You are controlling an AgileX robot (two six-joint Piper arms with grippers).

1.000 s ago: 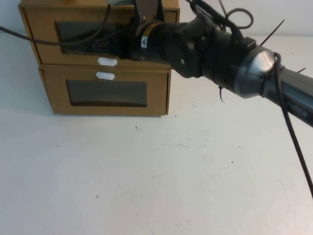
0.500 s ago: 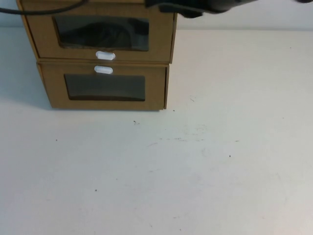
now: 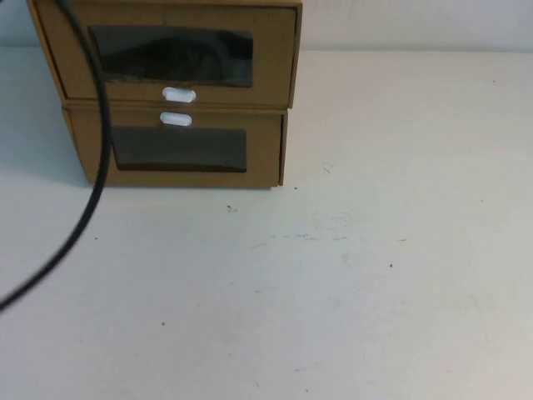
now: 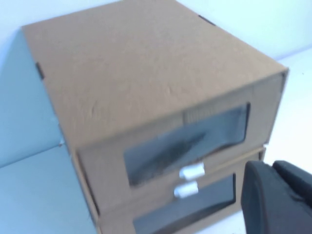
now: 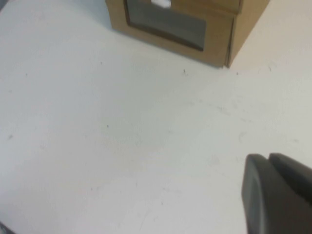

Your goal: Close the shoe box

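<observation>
A second brown cardboard drawer box (image 3: 179, 150) sits on the white table (image 3: 350, 275) at its far left, its white pull tab (image 3: 176, 119) above its dark window (image 3: 179, 150). A black cable (image 3: 92, 179) curves in front of its left side.

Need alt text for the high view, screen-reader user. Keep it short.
Two brown cardboard drawer boxes stacked at the back left of a white table: the shoe box on top, drawer front flush, above the lower box. A black cable loops across the left; neither the left nor the right gripper is in view.
</observation>
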